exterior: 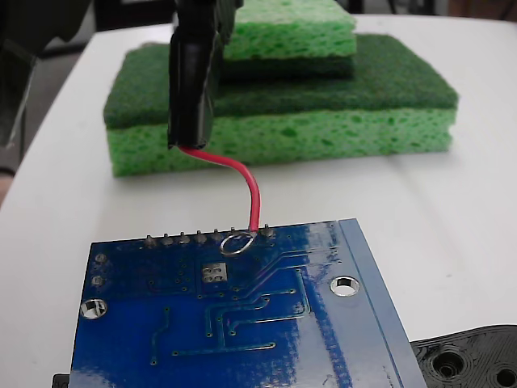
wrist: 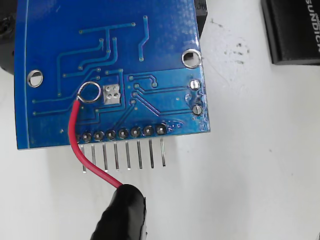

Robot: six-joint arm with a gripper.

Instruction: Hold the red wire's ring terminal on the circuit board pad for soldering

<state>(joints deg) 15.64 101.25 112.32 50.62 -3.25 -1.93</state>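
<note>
Ring terminal (wrist: 89, 92) rests on the circuit board (wrist: 60, 30) just beside the pad (wrist: 111, 94), not on it.

The red wire (wrist: 80, 150) curves from the black gripper fingers over the board's pin-row edge. The gripper fingers clamp the wire. In the fixed view, bare table (exterior: 452, 194) lies between the board's far edge and the stacked green sponges (exterior: 323, 113); a black plastic part (exterior: 468, 356) sits beside the board's right corner.

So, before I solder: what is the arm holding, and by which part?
The red wire, gripped at its end away from the ring. The gripper's black fingers are visible.
</note>
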